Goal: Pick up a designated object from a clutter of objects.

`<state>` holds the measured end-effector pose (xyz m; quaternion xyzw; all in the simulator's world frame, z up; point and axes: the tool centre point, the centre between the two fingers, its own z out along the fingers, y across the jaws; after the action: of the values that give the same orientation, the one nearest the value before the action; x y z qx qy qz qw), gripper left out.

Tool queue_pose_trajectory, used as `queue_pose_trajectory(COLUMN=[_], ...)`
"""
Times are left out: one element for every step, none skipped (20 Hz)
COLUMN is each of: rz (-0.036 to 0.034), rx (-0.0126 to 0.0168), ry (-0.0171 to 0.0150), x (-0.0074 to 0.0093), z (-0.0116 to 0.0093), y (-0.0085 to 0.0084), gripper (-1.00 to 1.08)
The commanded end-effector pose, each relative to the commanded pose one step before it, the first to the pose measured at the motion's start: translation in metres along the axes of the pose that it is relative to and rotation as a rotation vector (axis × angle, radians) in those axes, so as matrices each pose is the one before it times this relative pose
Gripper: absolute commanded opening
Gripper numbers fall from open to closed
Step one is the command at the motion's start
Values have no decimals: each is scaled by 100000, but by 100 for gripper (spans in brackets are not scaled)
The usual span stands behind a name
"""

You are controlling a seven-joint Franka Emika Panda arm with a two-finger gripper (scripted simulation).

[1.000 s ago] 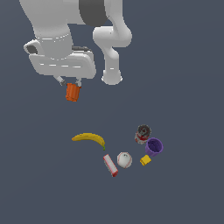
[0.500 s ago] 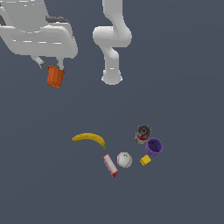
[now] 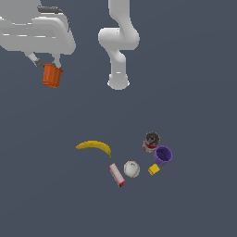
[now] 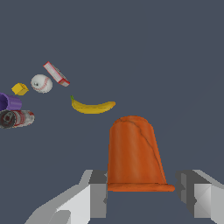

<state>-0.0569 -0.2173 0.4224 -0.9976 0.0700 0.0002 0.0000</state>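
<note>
I see the orange cup [image 3: 52, 76] held high above the surface [image 3: 194, 83], at the exterior view's upper left, well apart from the other things. The end effector [image 3: 45, 62] is grasping it: in the wrist view the cup [image 4: 135, 155] sits between the two fingers [image 4: 94, 194], its wide rim toward the camera and its closed bottom pointing away. The left finger touches the rim; at the right finger I cannot tell if there is contact. The cup is plain, I read no writing on it.

The rest lies together on the surface, at the exterior view's lower middle. The banana [image 3: 95, 146] is the nearest to the cup. Next come the red-white box [image 3: 117, 174] and the baseball [image 3: 132, 169], just beside each other. Further to the exterior view's right are the yellow block [image 3: 154, 169], the purple cup [image 3: 163, 155] and the can [image 3: 150, 141], close together. The can has a red label, but the print is too small to read. The box also shows no readable text.
</note>
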Motion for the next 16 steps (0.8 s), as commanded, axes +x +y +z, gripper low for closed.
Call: queue_pose_trajectory(rz=[-71,0,14,0,0,0,0,0,0,0,0,0,0,0,0,0], rx=[-14,0,23,0,0,0,0,0,0,0,0,0,0,0,0,0], ry=[18,0,-64,0,0,0,0,0,0,0,0,0,0,0,0,0], x=[59,6,-28,-2,-7,-12,-18,-25,-33,-42,-46,-42,-37,-30,-22,-13], z=[63,25,-12,-31,-93,-155,-217,-279,-341,-403,-403,-341,-279,-217,-155,-93], y=[-85,-19,39,0,1,1,1,1,1,0,-1,-2,-2,-2,-2,-1], gripper=[-100,-100,-100,-100,-100,-100,-100,-100,-100,-100,-100,-100,-100,-100,-100,-100])
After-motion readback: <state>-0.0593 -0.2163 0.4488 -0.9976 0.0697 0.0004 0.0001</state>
